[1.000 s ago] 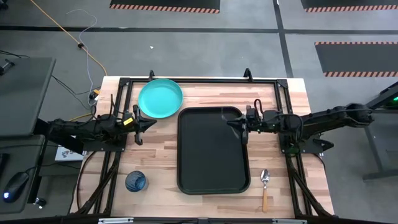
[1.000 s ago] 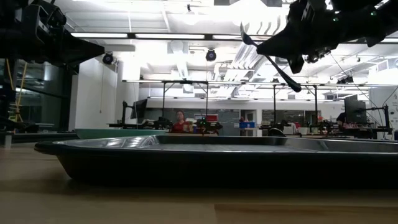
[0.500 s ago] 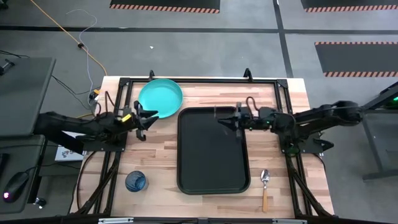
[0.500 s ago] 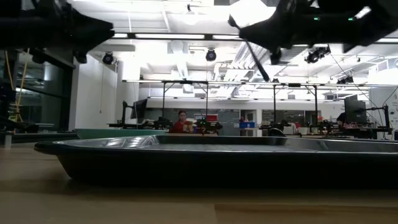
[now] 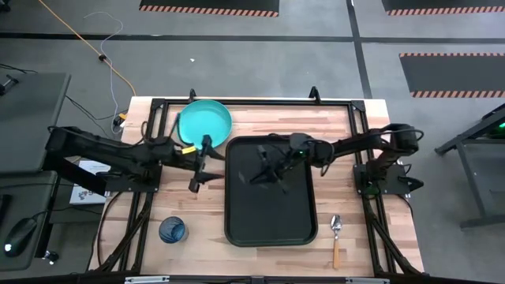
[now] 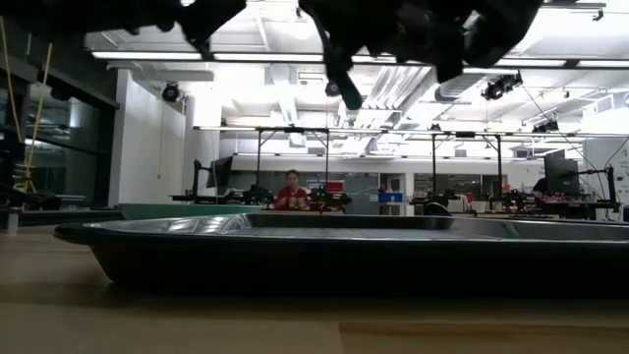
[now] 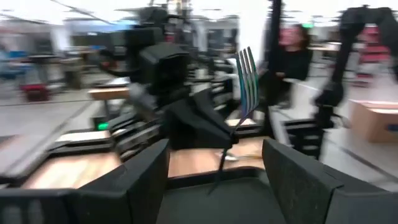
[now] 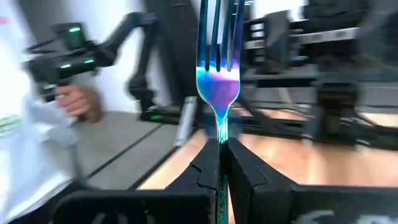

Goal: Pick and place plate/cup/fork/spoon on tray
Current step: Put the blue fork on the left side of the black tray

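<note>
My right gripper (image 8: 219,163) hangs over the black tray (image 5: 268,207), shut on the fork (image 8: 217,74), whose tines point up. My left gripper (image 5: 201,164) stands open at the tray's left rim, facing the fork (image 7: 245,78), with nothing between its fingers (image 7: 143,180). The teal plate (image 5: 203,122) lies on the table at the far left of the tray. The dark blue cup (image 5: 172,230) stands near the front left. The spoon (image 5: 336,235) lies to the right of the tray's near corner. My right gripper pinches the fork's slim handle just below the neck (image 8: 219,140) between its two fingers. The fingers reach in from the table's right, about level, and lie across the fork. The fork stands nearly upright, tines up, lifted clear above the tray.
A black metal frame (image 5: 252,101) runs along the table's far edge and both sides. The tray's raised rim (image 6: 344,246) fills the low view. People and other robot stations show in the room beyond the table.
My right gripper has carried the fork toward the table's left, from the tray's right rim to over its middle. My left gripper has moved toward the table's right up to the tray's left rim, and its fingers have opened wide.
</note>
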